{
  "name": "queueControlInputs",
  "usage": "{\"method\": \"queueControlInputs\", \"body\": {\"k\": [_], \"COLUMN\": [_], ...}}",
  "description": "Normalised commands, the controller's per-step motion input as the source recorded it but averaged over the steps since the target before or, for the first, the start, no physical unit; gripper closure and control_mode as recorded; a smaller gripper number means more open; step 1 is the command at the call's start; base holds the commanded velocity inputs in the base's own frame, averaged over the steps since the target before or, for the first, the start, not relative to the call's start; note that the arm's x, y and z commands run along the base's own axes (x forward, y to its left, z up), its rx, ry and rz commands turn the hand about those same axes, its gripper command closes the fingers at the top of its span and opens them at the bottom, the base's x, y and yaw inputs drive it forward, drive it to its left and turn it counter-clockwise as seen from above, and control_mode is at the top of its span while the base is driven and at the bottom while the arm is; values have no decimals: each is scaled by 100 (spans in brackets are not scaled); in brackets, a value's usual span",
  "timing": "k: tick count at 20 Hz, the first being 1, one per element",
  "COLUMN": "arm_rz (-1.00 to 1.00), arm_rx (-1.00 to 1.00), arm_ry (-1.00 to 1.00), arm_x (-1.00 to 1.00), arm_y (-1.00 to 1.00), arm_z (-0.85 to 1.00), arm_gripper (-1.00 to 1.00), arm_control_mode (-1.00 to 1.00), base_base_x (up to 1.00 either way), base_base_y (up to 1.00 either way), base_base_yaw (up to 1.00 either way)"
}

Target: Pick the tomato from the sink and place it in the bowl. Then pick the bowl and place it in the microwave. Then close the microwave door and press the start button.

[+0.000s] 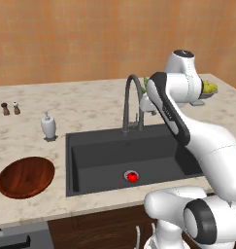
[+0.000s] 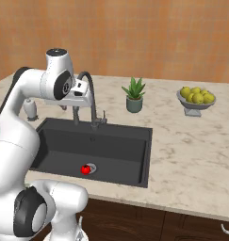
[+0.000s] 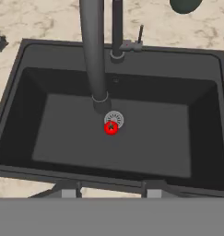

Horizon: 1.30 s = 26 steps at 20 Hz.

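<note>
The tomato (image 1: 132, 177) lies on the floor of the sink (image 1: 90, 160), right at the round drain (image 3: 114, 120), probably because the basin slopes toward that lowest place. The pincer (image 3: 109, 191) hangs high above the basin, beside the arched faucet (image 1: 131, 99), and looks straight down on the fruit. Its two tips stand apart with nothing between them, so it is open and empty. I judge that it must go down past the faucet spout to reach the tomato. The bowl (image 1: 26, 177) waits on the table (image 1: 90, 104) left of the sink, near enough to receive the tomato.
</note>
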Motion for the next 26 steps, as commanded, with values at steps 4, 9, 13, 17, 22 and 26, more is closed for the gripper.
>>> {"method": "queueControlInputs", "body": {"k": [4, 9, 13, 17, 22, 26], "arm_rz": [0, -16, -38, -47, -52, -45], "arm_rx": [0, 14, 19, 18, 19, 27], "arm_ry": [-6, -1, 0, 0, 0, 0], "arm_x": [-27, -47, -1, 18, 5, 0], "arm_y": [0, -24, -25, -17, -12, -23], "arm_z": [0, -6, -27, -44, -45, -45], "arm_gripper": [-100, -100, -100, -100, -100, -100], "arm_control_mode": [-100, -100, -100, -100, -100, -100], "base_base_x": [0, 0, 0, 0, 0, 0], "base_base_y": [0, 0, 0, 0, 0, 0], "base_base_yaw": [0, 0, 0, 0, 0, 0]}}
